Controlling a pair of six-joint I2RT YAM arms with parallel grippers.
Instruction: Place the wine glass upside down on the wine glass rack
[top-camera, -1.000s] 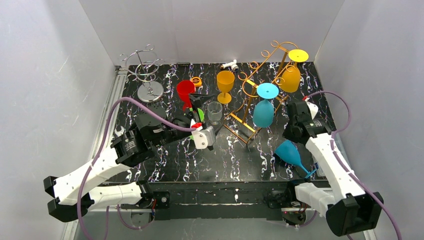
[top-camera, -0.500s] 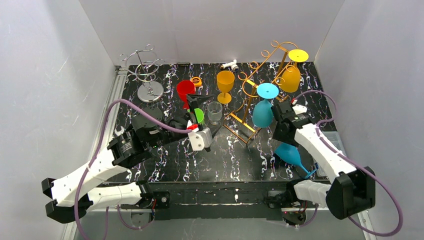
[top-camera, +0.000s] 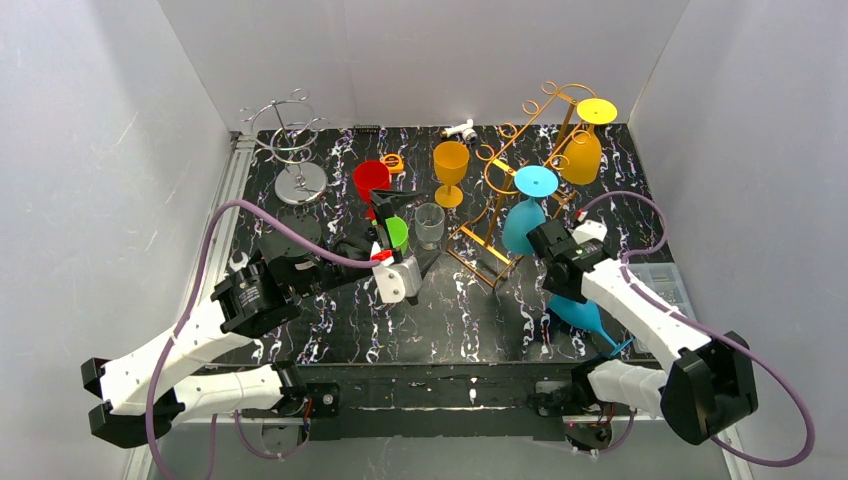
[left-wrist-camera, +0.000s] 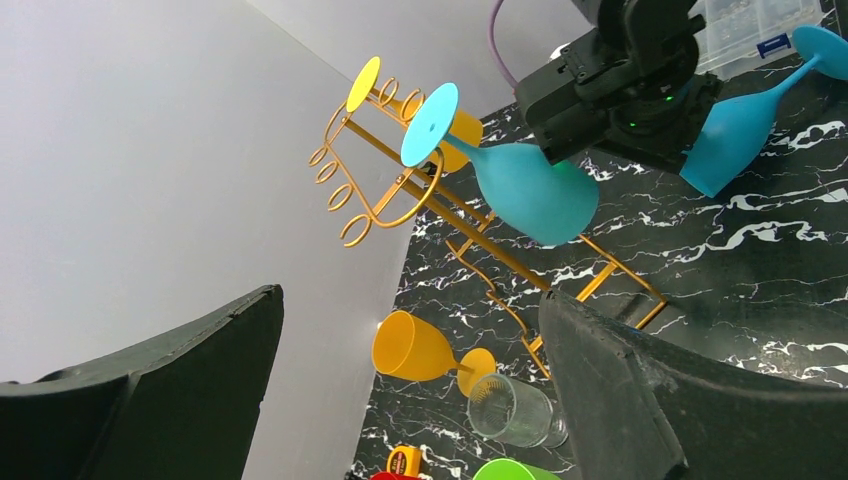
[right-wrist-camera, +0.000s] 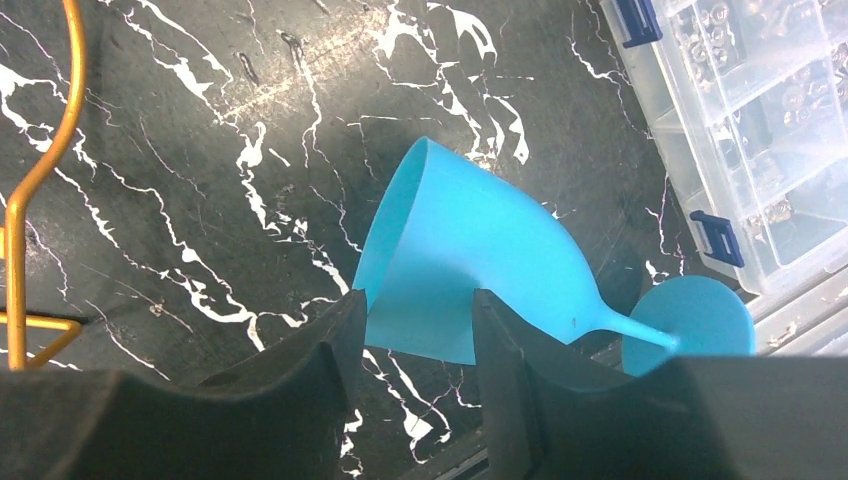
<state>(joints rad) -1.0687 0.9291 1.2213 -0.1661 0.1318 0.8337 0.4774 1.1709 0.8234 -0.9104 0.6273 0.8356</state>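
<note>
Turquoise wine glass (right-wrist-camera: 480, 270) lies on its side on the marbled table (right-wrist-camera: 200, 150) under the right gripper (right-wrist-camera: 415, 312), jaws parted and empty. Gripping the bowl squarely should leave its foot free for the gold rack (top-camera: 497, 172). Left gripper (left-wrist-camera: 408, 300) gapes wide.

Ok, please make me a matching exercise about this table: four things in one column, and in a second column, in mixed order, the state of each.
Things:
1. nearer blue glass
2. farther blue glass
3. yellow glass beside the clear tumbler
4. silver rack

States:
A. stands upright
B. holds no glass
C. hangs upside down
D. lies on its side

Pairs: 1-D, 2-C, 3-A, 4-B
</note>
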